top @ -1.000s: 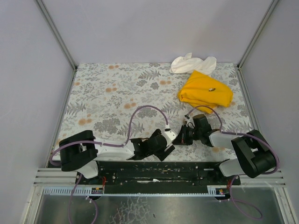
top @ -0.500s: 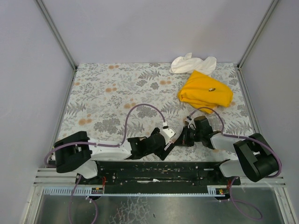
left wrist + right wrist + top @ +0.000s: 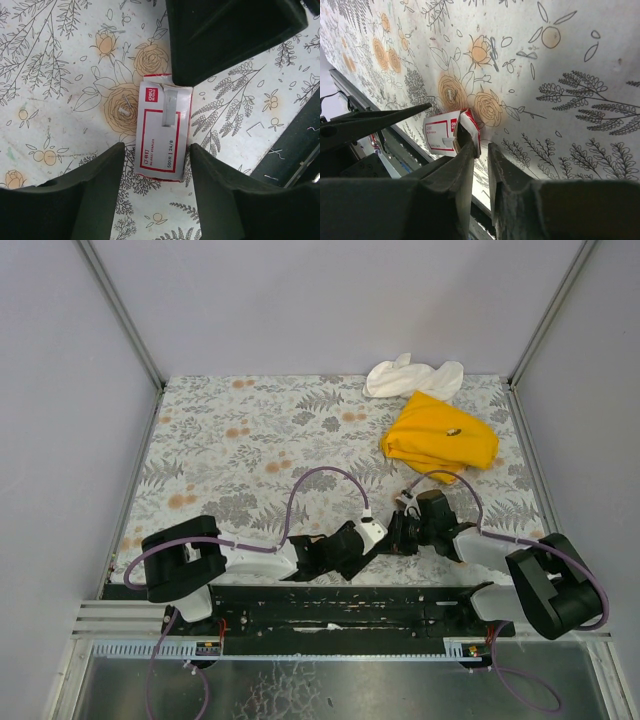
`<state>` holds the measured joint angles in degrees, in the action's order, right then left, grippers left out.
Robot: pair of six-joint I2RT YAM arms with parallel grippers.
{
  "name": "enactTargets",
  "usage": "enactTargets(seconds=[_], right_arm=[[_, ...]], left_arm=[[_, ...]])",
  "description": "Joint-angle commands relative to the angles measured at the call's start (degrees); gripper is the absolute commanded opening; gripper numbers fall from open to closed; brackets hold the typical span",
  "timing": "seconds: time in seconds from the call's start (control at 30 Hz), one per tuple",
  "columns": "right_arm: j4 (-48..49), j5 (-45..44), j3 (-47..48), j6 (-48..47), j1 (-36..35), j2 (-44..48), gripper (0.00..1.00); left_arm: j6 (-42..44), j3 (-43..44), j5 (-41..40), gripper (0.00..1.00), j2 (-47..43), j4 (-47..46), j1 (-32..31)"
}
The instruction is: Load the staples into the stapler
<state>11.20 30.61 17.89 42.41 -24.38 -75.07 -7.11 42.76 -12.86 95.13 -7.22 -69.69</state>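
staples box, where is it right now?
Left wrist view: the staples box lies flat on the floral table between the jaws of the left gripper, right gripper at its far end.

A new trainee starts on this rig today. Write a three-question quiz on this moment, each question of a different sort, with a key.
1. True or false: the staples box lies flat on the floral table cover, between the fingers of the left gripper.
2. The crumpled cloth nearest the arms is: A. blue B. yellow C. green
3. Fill in: the white label on the box has a ___ border.

Key: 1 true; 2 B; 3 red.
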Motion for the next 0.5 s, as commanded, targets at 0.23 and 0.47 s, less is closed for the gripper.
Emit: enactTargets(seconds=[0.23, 0.47], right_arm=[[-3.58, -4.05, 4.42, -3.91, -0.45, -1.09, 0.29], [-2.26, -2.13, 5.61, -4.63, -0.46, -4.2, 0.27]], left_arm=[[3.38, -1.35, 1.35, 0.47, 1.0, -1.07, 0.27], [3.75, -1.17, 2.05, 0.46, 1.25, -1.01, 0.3]])
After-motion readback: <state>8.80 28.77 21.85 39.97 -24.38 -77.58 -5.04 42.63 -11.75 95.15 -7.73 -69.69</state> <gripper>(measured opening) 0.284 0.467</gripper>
